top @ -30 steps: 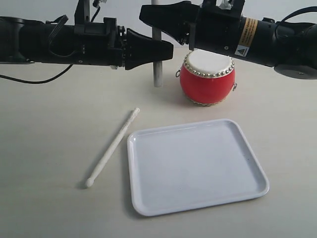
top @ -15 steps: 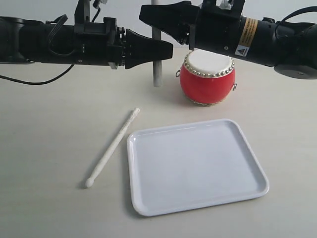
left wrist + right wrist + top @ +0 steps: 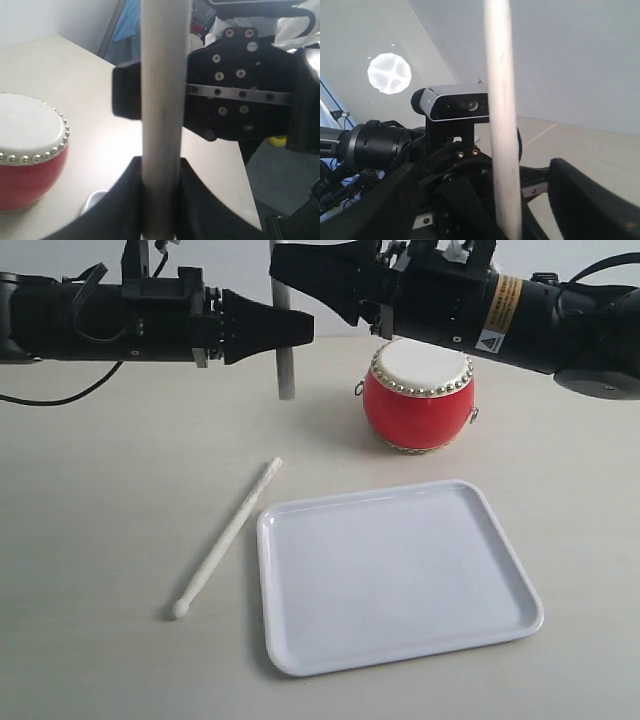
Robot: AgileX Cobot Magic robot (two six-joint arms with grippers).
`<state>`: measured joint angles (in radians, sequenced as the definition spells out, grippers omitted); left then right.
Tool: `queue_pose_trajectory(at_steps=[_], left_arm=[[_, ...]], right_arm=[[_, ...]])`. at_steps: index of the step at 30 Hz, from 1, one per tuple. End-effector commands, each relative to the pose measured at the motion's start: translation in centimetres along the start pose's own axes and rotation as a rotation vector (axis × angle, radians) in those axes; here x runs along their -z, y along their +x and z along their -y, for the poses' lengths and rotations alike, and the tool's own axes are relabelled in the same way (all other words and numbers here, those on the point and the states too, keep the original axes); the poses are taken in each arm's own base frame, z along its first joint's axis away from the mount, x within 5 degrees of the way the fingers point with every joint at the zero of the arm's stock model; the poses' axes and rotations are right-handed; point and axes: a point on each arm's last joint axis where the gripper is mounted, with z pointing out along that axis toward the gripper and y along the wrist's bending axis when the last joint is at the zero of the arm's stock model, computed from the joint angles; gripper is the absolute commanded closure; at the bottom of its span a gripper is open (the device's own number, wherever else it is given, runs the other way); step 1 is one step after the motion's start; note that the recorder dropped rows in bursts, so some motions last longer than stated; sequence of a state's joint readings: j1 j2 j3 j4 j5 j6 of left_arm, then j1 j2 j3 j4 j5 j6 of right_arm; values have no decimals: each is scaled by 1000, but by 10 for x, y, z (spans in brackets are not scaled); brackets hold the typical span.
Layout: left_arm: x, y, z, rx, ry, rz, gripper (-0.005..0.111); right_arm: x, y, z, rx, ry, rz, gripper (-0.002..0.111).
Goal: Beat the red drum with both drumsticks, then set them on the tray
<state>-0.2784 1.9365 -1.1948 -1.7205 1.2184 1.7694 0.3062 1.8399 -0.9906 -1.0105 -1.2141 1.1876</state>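
A robot lab or test room: a bare pale bench point(image 3: 90, 520), two black arms point(image 3: 90, 320) reaching in from ten and two o'clock, a loose cable point(image 3: 55, 402) at nine, a camera point(image 3: 455, 102) on a black mount, plain white walls point(image 3: 580, 60).

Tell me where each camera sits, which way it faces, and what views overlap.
Exterior: off the robot, looking down over the table at tray, red drum; left arm and right arm reach in.
Left wrist: on left arm, facing the right arm; own fingers grip the upright drumstick.
Right wrist: on right arm, faces the left arm; own fingers open.
Shared: both wrist views show that drumstick.
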Motion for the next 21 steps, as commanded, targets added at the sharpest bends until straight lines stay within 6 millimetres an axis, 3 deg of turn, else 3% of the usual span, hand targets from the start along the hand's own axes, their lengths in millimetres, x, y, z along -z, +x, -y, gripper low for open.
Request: queue_pose_trajectory(at_steps=[1,5,10,14,16,19,21], left_arm=[[15,-6,-6,32,-35,17,107],[40,-10,-19,74,-96,43,107],[74,-22,-23,91,-168,73,107],[100,-36,-9,21,-219,37,107],[106,-41,-7,-4,-305,5,107],[108,-41,-9,-9,-370,-27,107],[109,-40,-11,-1,-393,-34,107]], right_arm=[[14,-12,10,61,39,33,39],[34,-19,16,145,55,-33,39],[29,-13,13,288,172,-257,42],[1,-3,4,410,346,-579,42],[-15,-3,1,445,437,-566,45],[-37,-9,-11,528,409,-545,49],[-46,-9,-15,734,417,-576,49]])
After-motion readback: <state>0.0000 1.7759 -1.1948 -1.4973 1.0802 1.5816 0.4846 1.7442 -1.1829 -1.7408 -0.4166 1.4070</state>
